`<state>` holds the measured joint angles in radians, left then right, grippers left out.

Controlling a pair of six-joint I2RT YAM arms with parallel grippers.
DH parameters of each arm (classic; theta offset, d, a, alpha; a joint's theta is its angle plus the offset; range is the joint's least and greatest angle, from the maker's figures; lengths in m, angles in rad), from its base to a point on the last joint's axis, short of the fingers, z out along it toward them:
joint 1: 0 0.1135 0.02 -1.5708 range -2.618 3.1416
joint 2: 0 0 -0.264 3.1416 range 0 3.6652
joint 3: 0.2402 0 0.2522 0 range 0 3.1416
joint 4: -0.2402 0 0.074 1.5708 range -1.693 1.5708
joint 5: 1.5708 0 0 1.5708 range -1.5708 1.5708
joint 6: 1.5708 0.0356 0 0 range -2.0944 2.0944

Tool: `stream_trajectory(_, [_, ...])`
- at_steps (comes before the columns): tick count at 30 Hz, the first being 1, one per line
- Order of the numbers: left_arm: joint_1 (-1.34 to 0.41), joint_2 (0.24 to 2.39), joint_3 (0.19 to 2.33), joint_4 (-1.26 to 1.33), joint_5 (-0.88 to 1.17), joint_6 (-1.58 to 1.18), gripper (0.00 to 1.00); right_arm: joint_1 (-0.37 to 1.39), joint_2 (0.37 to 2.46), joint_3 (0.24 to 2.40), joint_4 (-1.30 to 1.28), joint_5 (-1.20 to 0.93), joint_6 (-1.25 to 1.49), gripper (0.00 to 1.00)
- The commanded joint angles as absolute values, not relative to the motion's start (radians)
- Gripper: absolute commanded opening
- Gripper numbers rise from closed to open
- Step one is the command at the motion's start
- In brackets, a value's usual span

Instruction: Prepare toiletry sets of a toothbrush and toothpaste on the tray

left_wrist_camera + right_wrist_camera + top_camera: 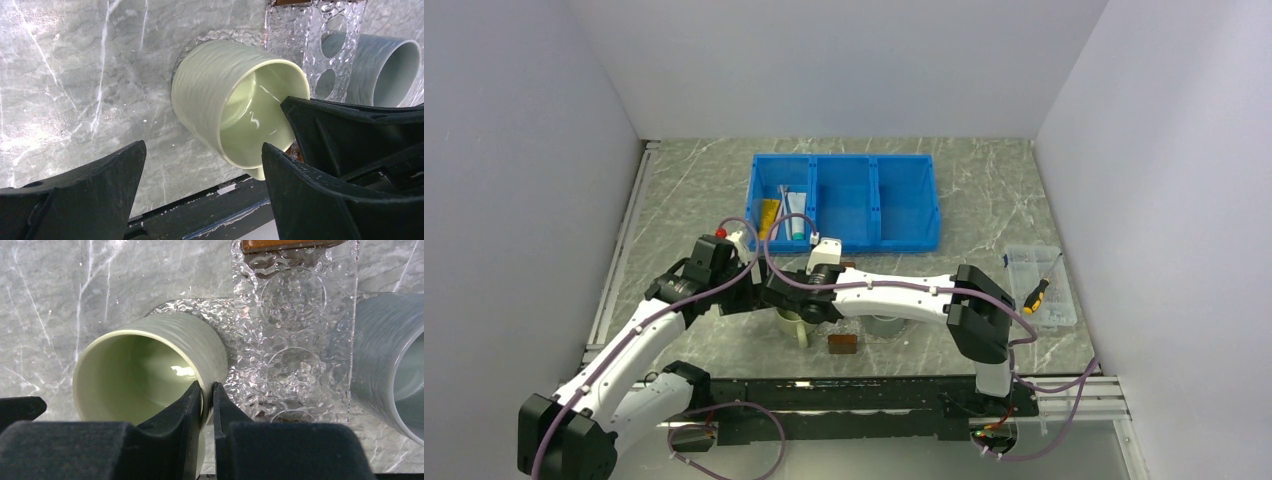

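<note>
The toothbrushes (781, 208) and the toothpaste tubes, one yellow (769, 214) and one white with a teal end (797, 216), lie in the left compartment of the blue bin (904, 200). The clear glittery tray (295, 340) lies on the table under a pale green mug (145, 370); it also shows in the left wrist view (320, 35). My right gripper (207, 387) is shut on the green mug's rim, one finger inside and one outside. My left gripper (202, 150) is open and empty, just left of the same mug (225, 90).
A grey mug (390, 365) stands at the tray's right end. A brown block (290, 244) rests at the tray's far edge and another (843, 343) lies near the front. A clear box (1036, 285) with a screwdriver sits at the right. My arms meet at the green mug.
</note>
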<state>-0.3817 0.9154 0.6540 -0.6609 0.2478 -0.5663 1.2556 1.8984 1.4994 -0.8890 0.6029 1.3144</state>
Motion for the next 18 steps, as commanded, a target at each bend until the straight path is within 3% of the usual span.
stream_trajectory(1, [-0.379,0.925,0.652,-0.623,0.274,-0.572,0.92,1.256,1.883,1.560,-0.873,0.661,1.338,0.15])
stream_trajectory(10, [-0.379,0.949,0.659,-0.625,0.275,-0.561,0.90,1.256,1.874,1.564,-0.870,0.663,1.333,0.27])
stream_trajectory(18, [-0.379,0.985,0.680,-0.629,0.278,-0.547,0.83,1.257,1.862,1.584,-0.896,0.664,1.329,0.31])
